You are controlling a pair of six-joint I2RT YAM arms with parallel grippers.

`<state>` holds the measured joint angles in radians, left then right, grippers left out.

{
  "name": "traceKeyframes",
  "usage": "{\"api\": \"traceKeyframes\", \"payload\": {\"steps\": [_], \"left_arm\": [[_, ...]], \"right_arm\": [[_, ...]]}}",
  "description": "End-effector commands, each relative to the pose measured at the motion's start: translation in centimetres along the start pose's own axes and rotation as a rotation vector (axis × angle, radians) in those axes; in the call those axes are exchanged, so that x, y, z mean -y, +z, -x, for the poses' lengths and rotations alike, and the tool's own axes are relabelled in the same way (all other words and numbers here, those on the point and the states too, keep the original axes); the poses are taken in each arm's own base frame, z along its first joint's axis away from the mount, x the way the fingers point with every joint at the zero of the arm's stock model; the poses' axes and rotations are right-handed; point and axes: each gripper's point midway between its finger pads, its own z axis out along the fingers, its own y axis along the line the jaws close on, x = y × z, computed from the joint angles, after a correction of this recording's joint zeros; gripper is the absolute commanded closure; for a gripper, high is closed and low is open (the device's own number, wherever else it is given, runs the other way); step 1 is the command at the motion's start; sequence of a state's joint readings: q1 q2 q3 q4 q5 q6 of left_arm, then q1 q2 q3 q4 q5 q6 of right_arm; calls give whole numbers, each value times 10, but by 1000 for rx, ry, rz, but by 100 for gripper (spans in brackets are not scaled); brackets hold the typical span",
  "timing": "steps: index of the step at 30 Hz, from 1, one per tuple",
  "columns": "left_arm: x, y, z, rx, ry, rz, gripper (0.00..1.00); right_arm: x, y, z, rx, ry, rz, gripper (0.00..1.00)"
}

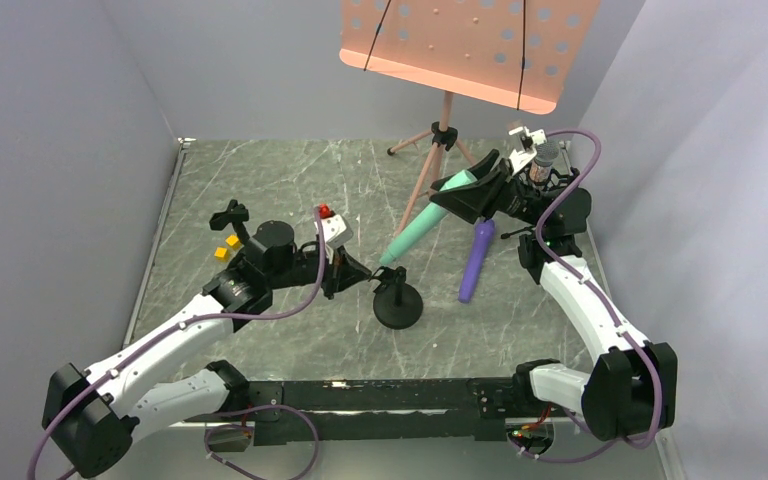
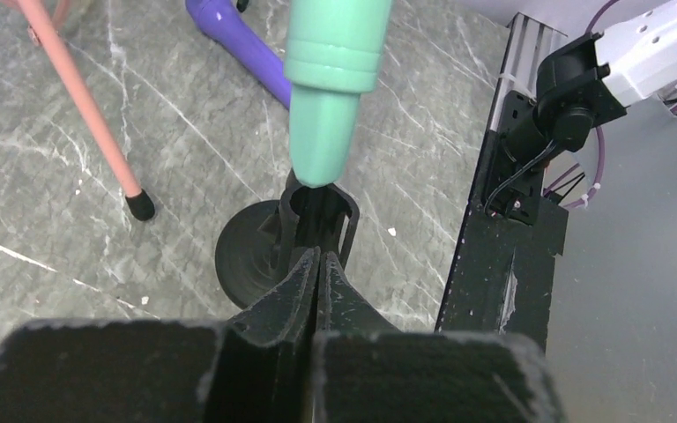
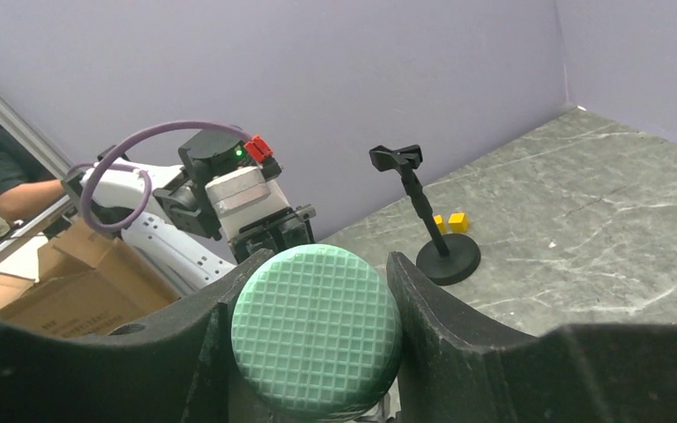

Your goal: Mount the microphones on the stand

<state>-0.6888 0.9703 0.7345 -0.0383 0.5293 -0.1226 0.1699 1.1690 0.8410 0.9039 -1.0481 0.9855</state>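
My right gripper (image 1: 475, 195) is shut on the mint green microphone (image 1: 422, 225) near its head and holds it slanted, tail down. The ribbed head fills the space between the jaws in the right wrist view (image 3: 317, 339). The tail (image 2: 320, 150) sits at the mouth of the clip (image 2: 319, 211) of a black round-based stand (image 1: 398, 303). My left gripper (image 2: 318, 257) is shut, with its tips pinched at the back of that clip. The purple microphone (image 1: 477, 262) lies on the table. The silver-pink microphone (image 1: 543, 160) with the grey mesh head stands at the back right.
A pink music stand (image 1: 465, 40) on a tripod (image 1: 430, 170) rises at the back; one tripod foot (image 2: 141, 205) is close to the stand's base. A second black clip stand (image 3: 432, 220) and two yellow blocks (image 1: 227, 247) are at the left. Grey walls enclose three sides.
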Motion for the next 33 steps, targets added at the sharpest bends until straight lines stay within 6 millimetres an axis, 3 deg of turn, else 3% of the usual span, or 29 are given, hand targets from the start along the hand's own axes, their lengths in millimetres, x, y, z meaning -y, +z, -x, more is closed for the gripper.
{"api": "traceKeyframes", "payload": {"steps": [1,9,24,28,33], "left_arm": [[12,2,14,62,97,-78,94],[18,14,-10,4,85,-108,94],[10,27,-23,-39,81,-83,89],[10,22,-19,-27,90,-70,86],[16,7,2,42,122,-54,90]], "right_arm": [[-6,-2,6,23,-45,-2,92],[-2,-6,-5,-1,-41,-11,92],[-1,-8,-13,-20,-32,-12,92],[-2,-8,-14,-26,-26,-9,92],[-4,-8,-12,-21,-27,-1,92]]}}
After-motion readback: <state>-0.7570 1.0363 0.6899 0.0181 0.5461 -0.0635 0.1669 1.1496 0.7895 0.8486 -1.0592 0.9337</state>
